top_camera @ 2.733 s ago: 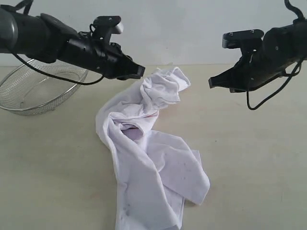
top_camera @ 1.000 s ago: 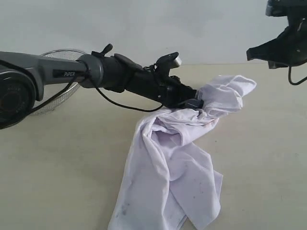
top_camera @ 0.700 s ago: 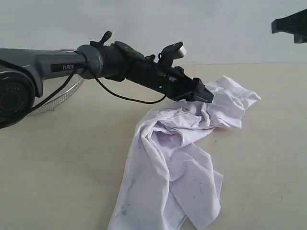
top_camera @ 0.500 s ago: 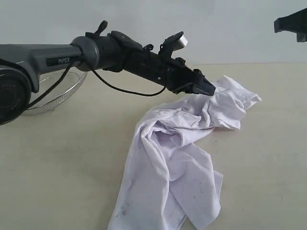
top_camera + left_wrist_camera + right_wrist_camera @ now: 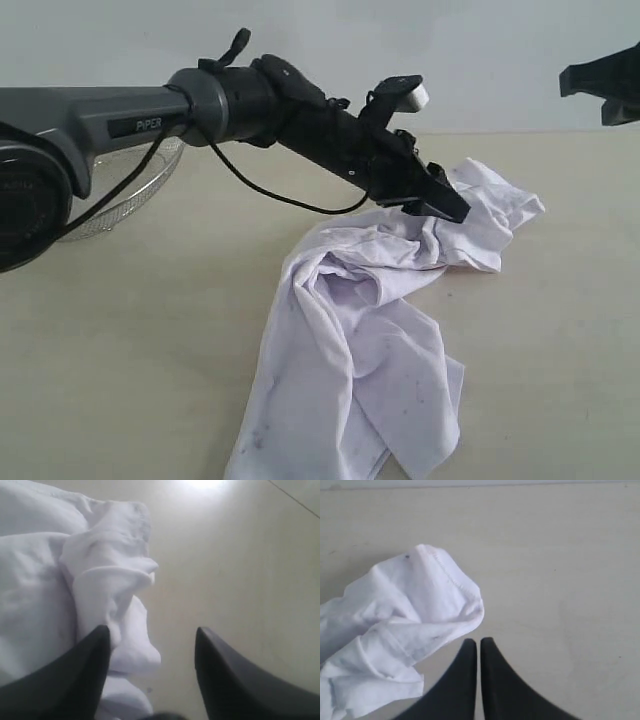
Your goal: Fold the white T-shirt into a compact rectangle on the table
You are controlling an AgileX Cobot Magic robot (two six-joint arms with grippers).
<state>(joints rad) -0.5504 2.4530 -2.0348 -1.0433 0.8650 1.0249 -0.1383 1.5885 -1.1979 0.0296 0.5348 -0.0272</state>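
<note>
The white T-shirt (image 5: pixel 370 320) lies crumpled in a long, twisted heap on the table (image 5: pixel 120 350), its bunched upper end (image 5: pixel 480 225) toward the back right. My left gripper (image 5: pixel 450 208) reaches across the middle and hovers just over that bunched end. In the left wrist view the left gripper (image 5: pixel 150 636) is open, with a fold of the shirt (image 5: pixel 105 590) lying beside one finger (image 5: pixel 92 652) and nothing gripped. My right gripper (image 5: pixel 479 643) is shut and empty, above bare table beside a hemmed shirt edge (image 5: pixel 450 587). Only a piece of the right arm (image 5: pixel 600 85) shows, high at the right edge.
A silver wire-mesh basket (image 5: pixel 140 185) stands at the back left, behind the left arm (image 5: pixel 120 115). Bare beige tabletop (image 5: pixel 560 330) lies to the right of the shirt and in front on the left.
The left gripper opened and let go of the shirt's upper end, then shifted right. The released cloth settled on the table. The right arm rose and moved right to the right edge.
</note>
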